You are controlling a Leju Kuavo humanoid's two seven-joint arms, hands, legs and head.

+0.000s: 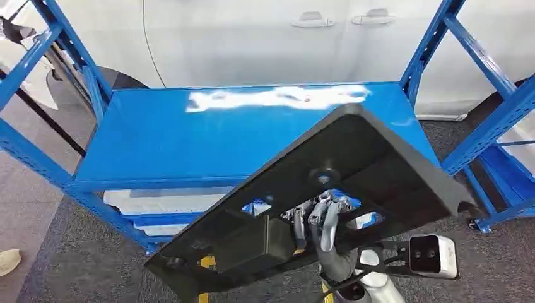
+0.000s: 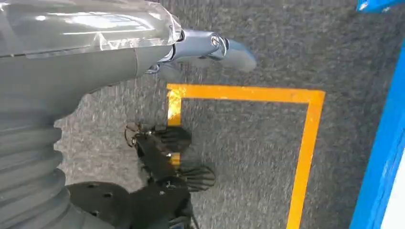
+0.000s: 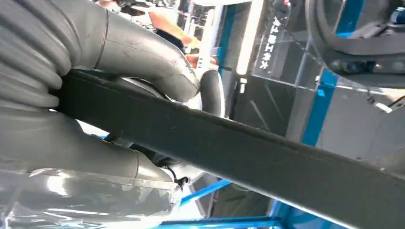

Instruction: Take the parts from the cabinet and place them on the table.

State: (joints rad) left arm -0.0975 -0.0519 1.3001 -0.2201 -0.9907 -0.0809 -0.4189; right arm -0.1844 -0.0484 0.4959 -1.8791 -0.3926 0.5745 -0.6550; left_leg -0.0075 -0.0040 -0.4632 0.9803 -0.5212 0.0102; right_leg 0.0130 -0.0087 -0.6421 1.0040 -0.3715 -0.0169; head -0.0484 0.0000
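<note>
A: Start at your left. What do you have there?

B: Your left hand (image 2: 143,52) hangs over grey carpet (image 2: 248,152) marked with a yellow tape line (image 2: 305,143). One finger sticks out straight and nothing is in the hand. You cannot tell how the other fingers lie, since the cover hides them.

A: And in the middle, from the head view?

B: You look down on a blue table (image 1: 189,139), a flat blue top on a blue frame with slanted braces at each side. A bright glare runs across its far part. Behind it stands a white car (image 1: 265,38) with two door handles showing.

A: Where is the part?

B: The black panel (image 1: 353,164) is in the air in front of the table, tilted, its far corner over the table's near right area. It has cutouts, and you can see blue through them.

A: And your right?

B: Your right hand (image 1: 322,221) holds the panel from below, its fingers (image 1: 328,211) coming up through one of the cutouts. In the right wrist view the panel's edge (image 3: 239,148) runs across as a dark band, with the thumb (image 3: 143,57) pressed on one face and the rest of the hand (image 3: 71,157) against the other. So the grip is closed on the panel.
</note>
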